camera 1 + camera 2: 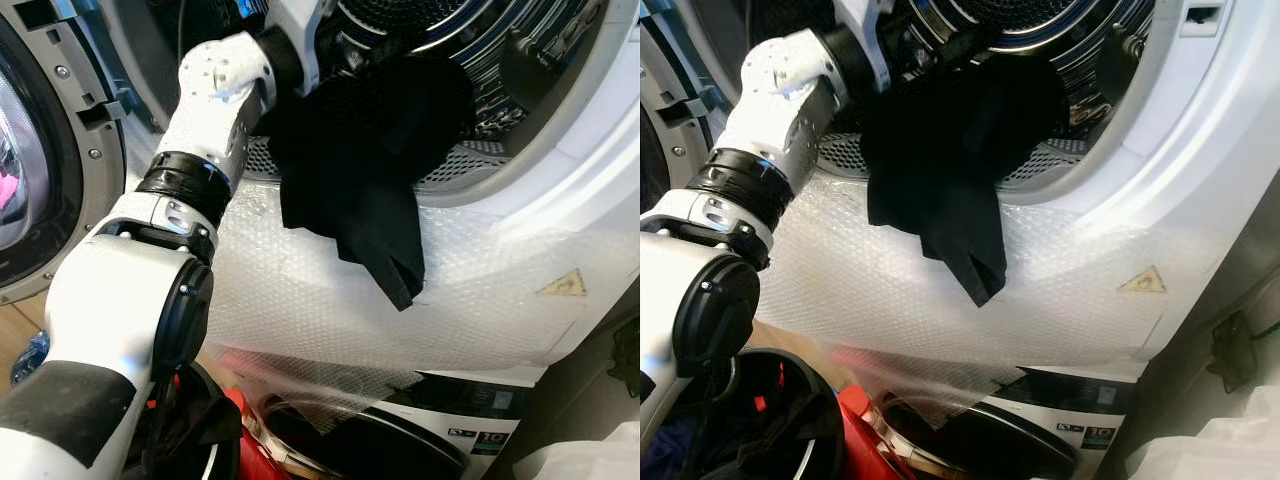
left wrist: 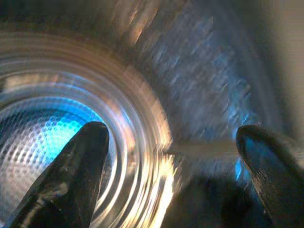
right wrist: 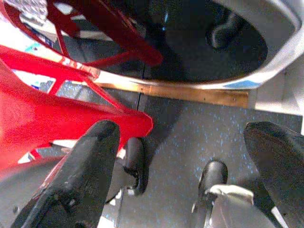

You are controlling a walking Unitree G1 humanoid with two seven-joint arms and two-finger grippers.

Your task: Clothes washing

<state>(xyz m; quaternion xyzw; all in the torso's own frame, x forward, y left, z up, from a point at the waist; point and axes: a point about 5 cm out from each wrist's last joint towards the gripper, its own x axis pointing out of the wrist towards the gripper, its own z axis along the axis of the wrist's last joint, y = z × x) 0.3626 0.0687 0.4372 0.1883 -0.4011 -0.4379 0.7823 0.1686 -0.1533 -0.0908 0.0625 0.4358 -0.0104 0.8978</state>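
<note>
Left pincer (image 2: 173, 156) (fingers apart) faces the drum (image 2: 71, 118); head views show black garment (image 1: 360, 170) draped.

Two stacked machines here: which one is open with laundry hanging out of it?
The upper machine: its drum is open and a black garment drapes over its rim. The lower machine has its dark door shut.
</note>
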